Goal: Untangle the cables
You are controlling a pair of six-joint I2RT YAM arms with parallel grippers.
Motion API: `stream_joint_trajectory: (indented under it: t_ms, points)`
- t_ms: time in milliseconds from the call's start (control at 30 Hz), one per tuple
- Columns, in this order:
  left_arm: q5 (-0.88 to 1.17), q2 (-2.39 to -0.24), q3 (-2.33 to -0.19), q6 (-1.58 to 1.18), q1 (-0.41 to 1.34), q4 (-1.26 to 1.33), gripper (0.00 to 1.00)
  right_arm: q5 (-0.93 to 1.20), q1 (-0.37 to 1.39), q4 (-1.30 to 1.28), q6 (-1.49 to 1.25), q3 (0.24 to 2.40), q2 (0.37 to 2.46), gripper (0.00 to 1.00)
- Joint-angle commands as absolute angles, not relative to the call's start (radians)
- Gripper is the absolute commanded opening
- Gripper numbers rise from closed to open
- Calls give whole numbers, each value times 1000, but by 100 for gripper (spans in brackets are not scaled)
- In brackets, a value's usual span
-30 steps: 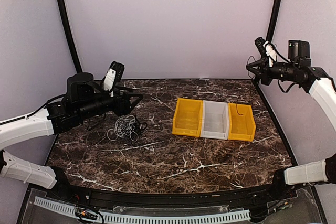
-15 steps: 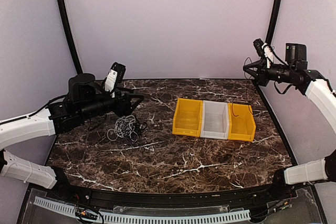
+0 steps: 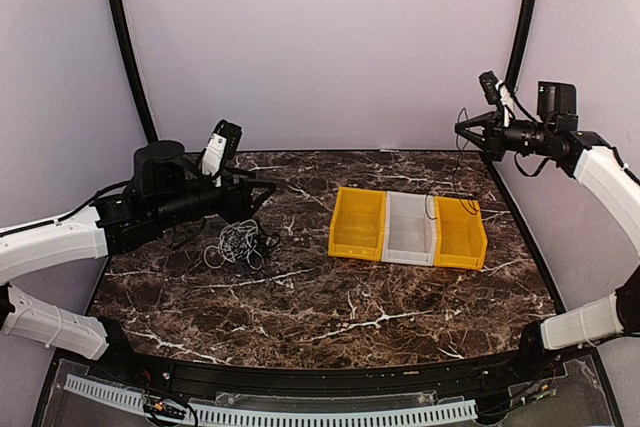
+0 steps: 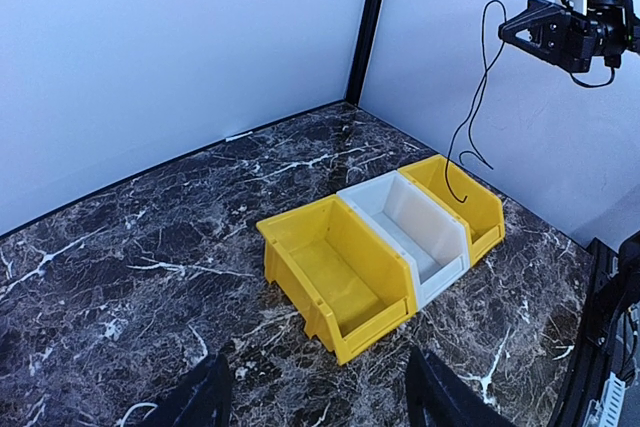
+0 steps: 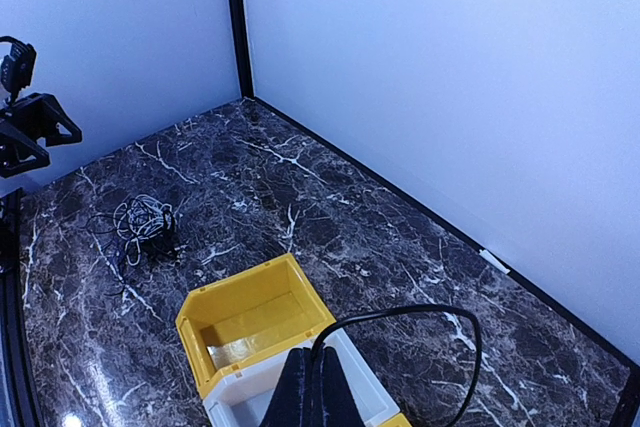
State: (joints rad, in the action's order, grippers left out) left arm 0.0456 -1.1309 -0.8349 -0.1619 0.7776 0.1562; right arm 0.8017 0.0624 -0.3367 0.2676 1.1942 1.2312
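A clump of tangled black and white cables (image 3: 238, 244) lies on the marble table (image 3: 330, 297), left of centre, and also shows as a clump (image 5: 145, 219) in the right wrist view. My left gripper (image 3: 262, 187) hovers open well above the table, with nothing between its fingers (image 4: 200, 402). My right gripper (image 3: 462, 129) is raised high at the back right, shut on a single black cable (image 4: 478, 77). That cable hangs down and its lower end curls at the right yellow bin (image 3: 460, 232). A loop of it (image 5: 470, 347) arcs out from the shut jaws.
Three bins stand in a row right of centre: a yellow bin (image 3: 358, 223), a white bin (image 3: 411, 229) and the right yellow one. Black frame posts (image 3: 130, 57) rise at the back corners against pale walls.
My right gripper has moved slightly left, carrying the black cable, which still hangs over the bins. The left arm and the clump have barely moved.
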Motion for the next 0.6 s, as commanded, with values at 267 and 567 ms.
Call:
stream_joint_trajectory:
  t_ms: [267,567]
  points:
    - [80,-1166,-860,-170,782,176,62,842,52,-224,240,1136,1251,0]
    - [72,-1154,-861,-171,781,151,62,914,49,-214,220,1163,1280,0]
